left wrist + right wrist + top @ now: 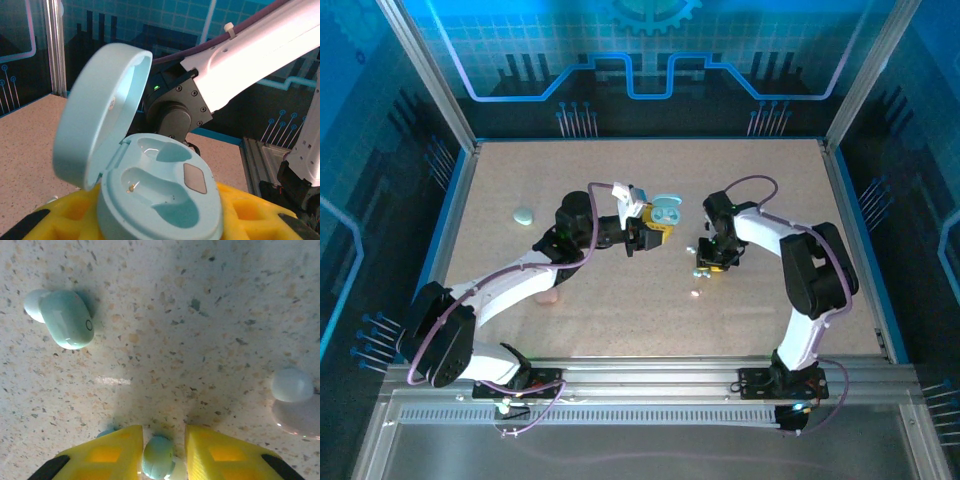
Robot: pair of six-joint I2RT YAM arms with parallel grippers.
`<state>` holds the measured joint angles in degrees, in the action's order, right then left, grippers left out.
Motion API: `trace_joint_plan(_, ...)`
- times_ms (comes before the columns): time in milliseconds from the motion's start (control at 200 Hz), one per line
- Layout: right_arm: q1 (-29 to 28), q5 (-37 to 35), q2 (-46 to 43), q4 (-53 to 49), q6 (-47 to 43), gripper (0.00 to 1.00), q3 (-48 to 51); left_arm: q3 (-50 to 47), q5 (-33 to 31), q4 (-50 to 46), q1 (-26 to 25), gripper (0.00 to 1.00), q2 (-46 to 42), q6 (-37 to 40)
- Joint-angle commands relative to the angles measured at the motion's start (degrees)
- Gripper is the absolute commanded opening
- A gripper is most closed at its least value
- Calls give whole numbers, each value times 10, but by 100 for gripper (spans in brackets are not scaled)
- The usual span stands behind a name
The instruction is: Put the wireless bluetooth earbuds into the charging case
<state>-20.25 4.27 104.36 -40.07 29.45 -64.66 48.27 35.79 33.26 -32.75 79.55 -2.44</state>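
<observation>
In the left wrist view, my left gripper [159, 212] is shut on the base of the pale blue charging case [165, 200]. Its lid [100, 110] stands open and both sockets are empty. From above, the case [666, 212] is held above the table's middle. My right gripper [163, 430] points down at the table, its yellow fingers [107, 452] on either side of a pale blue earbud [158, 456]. The left finger touches the bud and its whitish tip reaches the right finger. Another teal earbud [67, 320] lies farther off to the left. A pale one [292, 385] lies to the right.
A pale green oval case [524, 215] lies at the left of the table. A pinkish piece [548, 296] shows under my left arm. Tiny glossy pieces [698, 292] lie just in front of my right gripper [709, 264]. Blue walls enclose the speckled table [620, 320].
</observation>
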Motion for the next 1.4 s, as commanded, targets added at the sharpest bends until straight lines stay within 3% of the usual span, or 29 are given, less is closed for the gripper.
trace_joint_plan(0, -14, -13, 14, -32, -8, 29, -20, -1, 4, 2, 4, 35, -14, 16)
trace_joint_plan(525, -26, -38, 31, -54, -11, 23, -35, 1, 6, 1, 4, 35, -11, 16)
trace_joint_plan(780, -16, -8, -26, -52, -14, 20, -21, -1, -2, -2, 7, 35, -15, 18)
trace_joint_plan(941, 18, 82, -98, -21, -6, 20, 13, -7, -9, 2, 18, 35, -19, 7)
trace_joint_plan(1231, 95, 420, -217, 121, 58, 22, 52, -21, -22, 5, 53, 35, -15, -22)
trace_joint_plan(1396, 100, 538, -229, 183, 108, 22, 41, -31, -33, 19, 60, 35, -11, -31)
